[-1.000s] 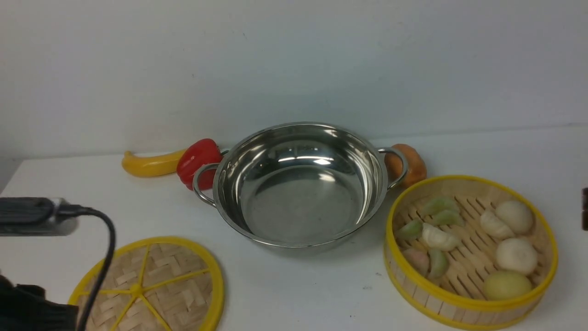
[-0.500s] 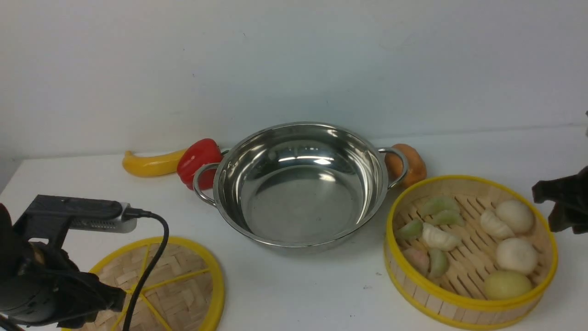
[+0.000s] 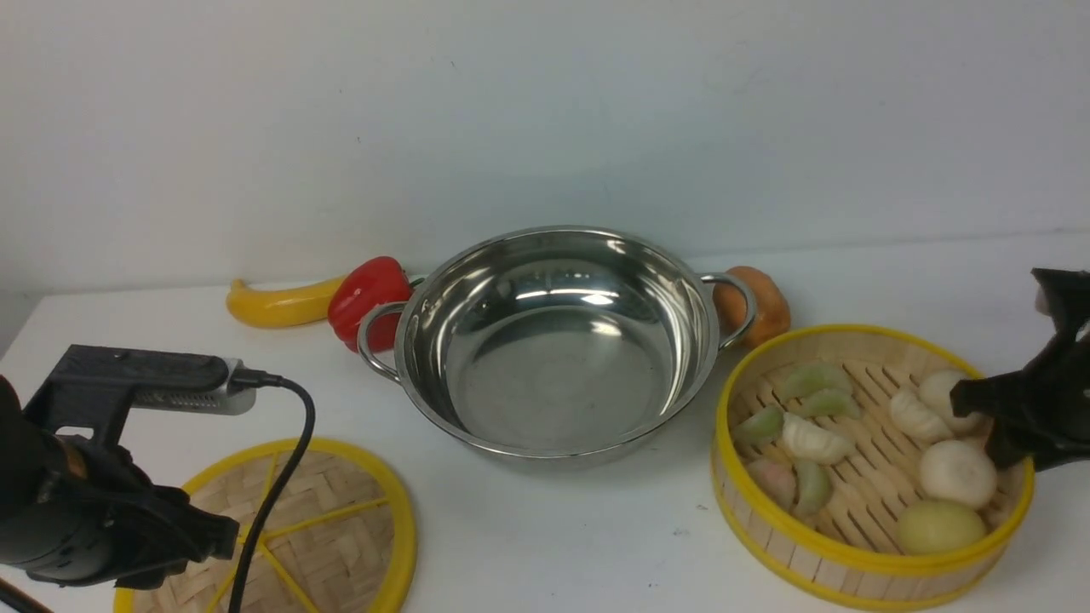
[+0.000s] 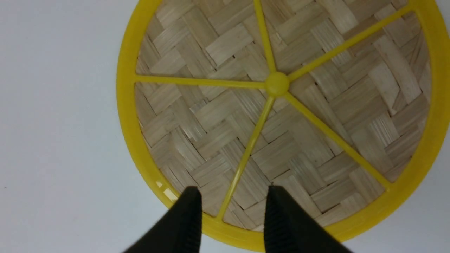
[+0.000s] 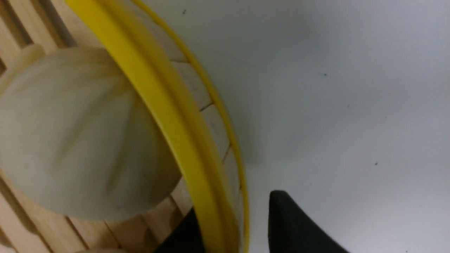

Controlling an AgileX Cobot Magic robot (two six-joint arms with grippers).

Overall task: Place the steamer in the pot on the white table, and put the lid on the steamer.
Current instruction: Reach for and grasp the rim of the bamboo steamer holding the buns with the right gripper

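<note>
White table (image 3: 545, 545) in the front view: steamer (image 3: 817, 566) sits just right of the empty pot (image 3: 553, 366) with the right gripper (image 3: 988, 426) at its right rim; the left gripper (image 3: 200, 541) hangs over the lid (image 3: 341, 511), front left. Left wrist view: fingers (image 4: 190, 221) spread, astride a spoke near the lid's rim. Right wrist view: fingers (image 5: 291, 225) apart, one inside and one outside the steamer's wall, not yet pinching, so the pot lies leftward of this grip.
</note>
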